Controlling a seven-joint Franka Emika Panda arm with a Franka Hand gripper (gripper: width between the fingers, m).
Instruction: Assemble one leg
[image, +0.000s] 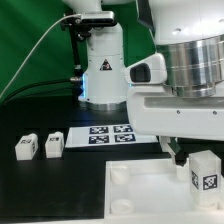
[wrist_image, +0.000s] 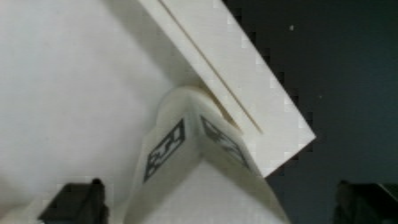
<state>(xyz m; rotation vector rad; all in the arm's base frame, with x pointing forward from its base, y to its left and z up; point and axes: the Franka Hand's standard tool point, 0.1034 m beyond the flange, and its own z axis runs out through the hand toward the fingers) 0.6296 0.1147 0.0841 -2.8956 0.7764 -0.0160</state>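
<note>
One leg (image: 205, 174), a small white block with a black-and-white tag, stands upright on the large white plate (image: 150, 192) by its near corner at the exterior view's right. In the wrist view this leg (wrist_image: 192, 150) shows two tagged faces and lies between my fingers, close to the plate's edge (wrist_image: 222, 70). My gripper (image: 194, 160) hangs right over it. The gripper (wrist_image: 217, 206) is open, with both dark fingertips (wrist_image: 71, 202) standing clear of the leg's sides. Two more legs (image: 25, 147) (image: 53, 143) lie on the black table at the exterior view's left.
The marker board (image: 108, 133) lies flat on the table behind the plate. The arm's white base (image: 100, 65) stands at the back. Round sockets (image: 121, 176) show at the plate's corners at the exterior view's left. Dark table (wrist_image: 338, 60) lies beyond the plate's edge.
</note>
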